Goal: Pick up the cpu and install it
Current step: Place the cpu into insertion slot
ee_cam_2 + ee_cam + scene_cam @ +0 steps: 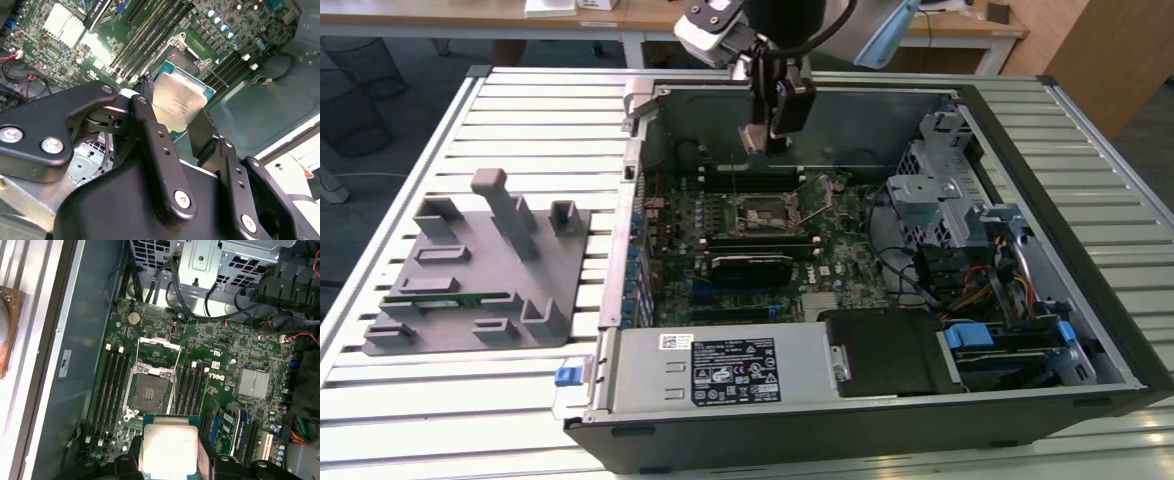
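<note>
Right now the claw (767,128) is gripping the cpu (180,102). Its two black fingers (155,145) are pressing in on opposite edges of the chip, with no gap on either side. The cpu is hanging in the air between them, silvery top turned up toward the wrist and green rim showing at the far edge and corners; it is touching nothing but the claw.

The relation that matters: the socket (150,390) is lying below the claw and a little ahead of it, not directly under the chip. Its metal load frame (159,346) is standing swung open on the far side, so the dark contact bed is sitting exposed. The chip is near enough square, so there is no long axis to speak of. Its edges are running roughly parallel to the socket's edges in the first wrist view, and its face is looking about level with the motherboard (225,355), though I cannot judge the tilt exactly. Only one arm is working.

Below the claw the computer case (854,420) is lying open on its side on a slatted metal table (520,110). Well away from the claw — toward the exterior view's left — a grey fixture tray (467,250) is holding a green memory stick (447,297). Wooden desks (480,15) are standing behind.
</note>
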Tool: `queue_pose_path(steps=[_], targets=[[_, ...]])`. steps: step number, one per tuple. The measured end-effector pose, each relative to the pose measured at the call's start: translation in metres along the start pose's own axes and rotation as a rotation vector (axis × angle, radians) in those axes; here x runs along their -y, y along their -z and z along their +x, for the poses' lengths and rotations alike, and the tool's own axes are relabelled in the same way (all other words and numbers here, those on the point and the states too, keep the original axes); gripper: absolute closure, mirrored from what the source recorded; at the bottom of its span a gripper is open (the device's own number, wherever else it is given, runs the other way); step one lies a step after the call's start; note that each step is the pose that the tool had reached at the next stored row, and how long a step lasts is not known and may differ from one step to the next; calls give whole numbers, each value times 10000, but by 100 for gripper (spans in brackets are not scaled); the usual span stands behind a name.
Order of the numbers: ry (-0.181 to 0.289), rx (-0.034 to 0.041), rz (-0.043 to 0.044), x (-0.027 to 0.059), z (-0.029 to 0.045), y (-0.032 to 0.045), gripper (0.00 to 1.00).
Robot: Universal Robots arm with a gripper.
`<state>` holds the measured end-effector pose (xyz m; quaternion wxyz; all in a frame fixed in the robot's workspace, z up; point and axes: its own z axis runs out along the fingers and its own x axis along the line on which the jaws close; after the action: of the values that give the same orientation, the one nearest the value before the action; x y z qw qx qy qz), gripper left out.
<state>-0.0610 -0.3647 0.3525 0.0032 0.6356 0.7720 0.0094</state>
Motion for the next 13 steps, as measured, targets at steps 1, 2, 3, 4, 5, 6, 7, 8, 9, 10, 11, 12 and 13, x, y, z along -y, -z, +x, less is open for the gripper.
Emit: queue_pose_path(steps=[1,2,3,4,5,6,7,8,9,10,11,12,13], targets=[[-18,-1,9,-16,6,-20,47],[-35,-3,15,-31,11,-39,47],[-50,-4,24,-48,16,-57,47],[-63,-5,28,-66,22,-73,47],[-71,-5,29,-84,30,-86,47],[-78,-5,30,-100,39,-99,47],[-101,-5,30,-110,45,-113,47],[-159,-5,28,-112,47,-126,47],[-258,-5,26,-113,48,-138,47],[-367,-2,27,-114,48,-149,47],[-484,1,27,-116,48,-160,47],[-607,3,26,-116,47,-173,47],[-705,5,25,-118,48,-187,47]])
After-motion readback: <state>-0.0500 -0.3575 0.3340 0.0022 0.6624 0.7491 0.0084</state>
